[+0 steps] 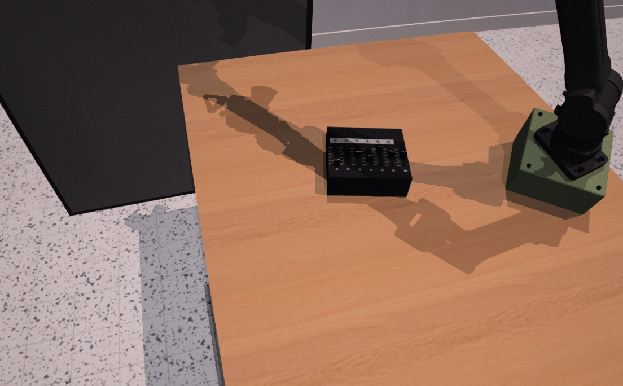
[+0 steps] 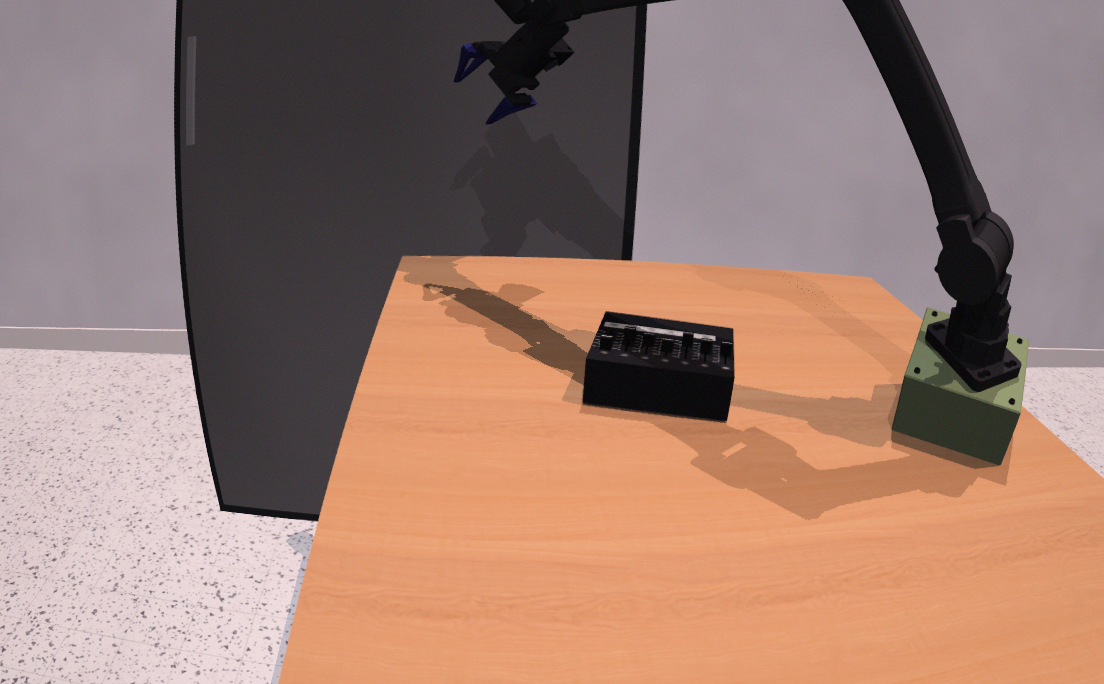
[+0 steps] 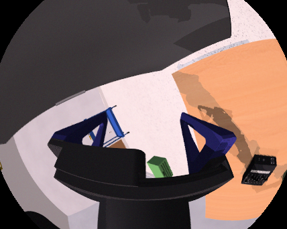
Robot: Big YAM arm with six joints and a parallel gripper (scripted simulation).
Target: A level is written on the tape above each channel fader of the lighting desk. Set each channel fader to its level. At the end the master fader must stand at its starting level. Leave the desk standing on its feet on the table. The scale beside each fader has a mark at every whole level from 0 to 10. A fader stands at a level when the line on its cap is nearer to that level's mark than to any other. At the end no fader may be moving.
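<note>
From the top the lighting desk (image 1: pixel 368 165) sits mid-table on its feet, faders untouched I'd judge, so reaching down comes next; from outside the arm (image 2: pixel 921 110) arches high beyond the desk's back-left corner; at the wrist the gripper (image 3: pixel 153 133) gapes fully, holding nothing.

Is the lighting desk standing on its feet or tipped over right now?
Standing upright. The lighting desk sits flat on the table, fader panel facing up; the feet themselves are hidden underneath.
</note>
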